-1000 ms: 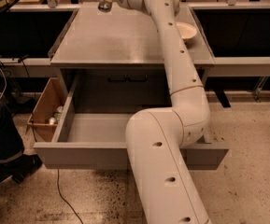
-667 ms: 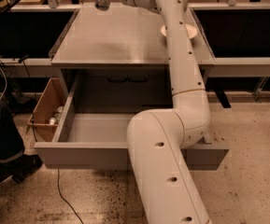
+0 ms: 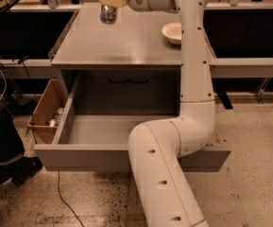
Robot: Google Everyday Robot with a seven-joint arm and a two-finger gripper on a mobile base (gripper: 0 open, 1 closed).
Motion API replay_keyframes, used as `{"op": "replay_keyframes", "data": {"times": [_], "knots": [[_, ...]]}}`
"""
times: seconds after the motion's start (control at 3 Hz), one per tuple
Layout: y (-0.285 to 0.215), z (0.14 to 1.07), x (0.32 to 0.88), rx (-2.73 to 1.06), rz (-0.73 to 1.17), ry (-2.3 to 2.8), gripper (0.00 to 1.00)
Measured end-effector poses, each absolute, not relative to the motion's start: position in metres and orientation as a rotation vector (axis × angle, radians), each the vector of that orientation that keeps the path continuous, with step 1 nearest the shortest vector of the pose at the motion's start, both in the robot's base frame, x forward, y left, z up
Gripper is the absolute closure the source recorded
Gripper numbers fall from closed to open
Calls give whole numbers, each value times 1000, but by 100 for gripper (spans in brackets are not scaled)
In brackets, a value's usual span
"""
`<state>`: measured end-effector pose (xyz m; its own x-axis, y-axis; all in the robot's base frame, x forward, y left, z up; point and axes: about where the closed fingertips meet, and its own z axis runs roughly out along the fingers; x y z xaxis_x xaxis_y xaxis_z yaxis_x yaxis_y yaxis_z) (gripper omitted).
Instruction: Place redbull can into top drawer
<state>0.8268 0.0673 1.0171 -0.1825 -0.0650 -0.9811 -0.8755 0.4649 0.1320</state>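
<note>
My gripper [image 3: 109, 3] is at the top of the camera view, over the far left part of the grey cabinet top [image 3: 126, 46]. It is shut on the redbull can [image 3: 108, 14], a slim silver can hanging upright below the fingers, well above the cabinet top. The top drawer [image 3: 79, 157] is pulled wide open below the cabinet top, towards the camera. Its grey inside [image 3: 112, 129] shows nothing in it; my arm hides its right part.
A cream round bowl [image 3: 174, 32] sits on the right of the cabinet top. A brown cardboard box [image 3: 45, 109] with small items stands left of the drawer. A person's leg and shoe [image 3: 4, 145] are at the far left. A cable [image 3: 60, 193] lies on the floor.
My upper arm has swung from a slant to upright. The gripper has shifted slightly towards the camera, and the can now shows below its fingers.
</note>
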Motion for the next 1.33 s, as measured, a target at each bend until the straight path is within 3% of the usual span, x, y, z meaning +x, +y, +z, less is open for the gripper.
{"op": "replay_keyframes", "data": {"times": [1.33], "knots": [[68,1015,784,-931,955,1855,100]]}}
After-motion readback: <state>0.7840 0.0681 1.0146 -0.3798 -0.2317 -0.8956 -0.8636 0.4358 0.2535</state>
